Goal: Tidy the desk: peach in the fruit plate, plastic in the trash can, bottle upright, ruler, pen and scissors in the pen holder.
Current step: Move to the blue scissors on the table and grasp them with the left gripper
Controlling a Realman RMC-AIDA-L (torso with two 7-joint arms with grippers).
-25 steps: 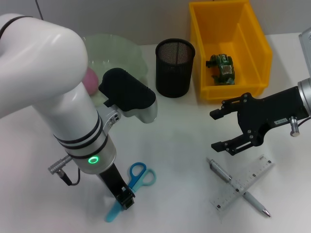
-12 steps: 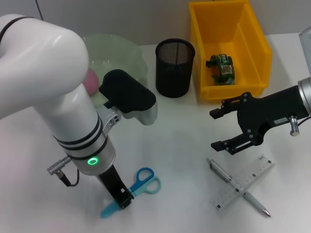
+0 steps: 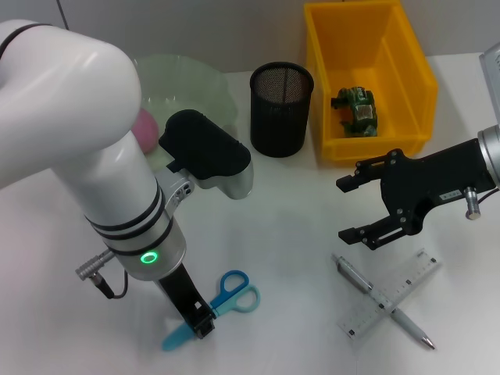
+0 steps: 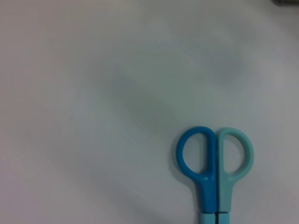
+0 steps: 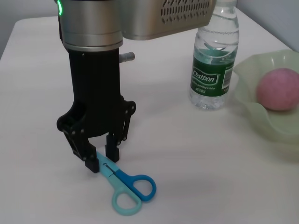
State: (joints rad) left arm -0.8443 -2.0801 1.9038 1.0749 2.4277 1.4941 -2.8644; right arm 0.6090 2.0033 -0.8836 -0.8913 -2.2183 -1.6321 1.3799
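Blue scissors (image 3: 231,294) lie flat on the white desk, handles toward the right. My left gripper (image 3: 201,323) reaches straight down and is shut on their blades; the right wrist view shows its fingers (image 5: 91,163) pinching the blades either side. The left wrist view shows only the scissors' handles (image 4: 215,156). My right gripper (image 3: 353,208) hovers open above the pen (image 3: 383,300) and clear ruler (image 3: 391,295), which lie crossed. The bottle (image 5: 212,60) stands upright; in the head view my left arm hides it. The peach (image 3: 144,128) rests in the green fruit plate (image 3: 195,82).
The black mesh pen holder (image 3: 281,109) stands at the back centre. To its right is the yellow trash can (image 3: 408,70) with crumpled green plastic (image 3: 355,109) inside. My left arm's bulk covers much of the desk's left side.
The scissors swivelled on the desk as the left gripper closed on the blades: handles swung right and nearer, blade tip shifted left. Right arm unmoved.
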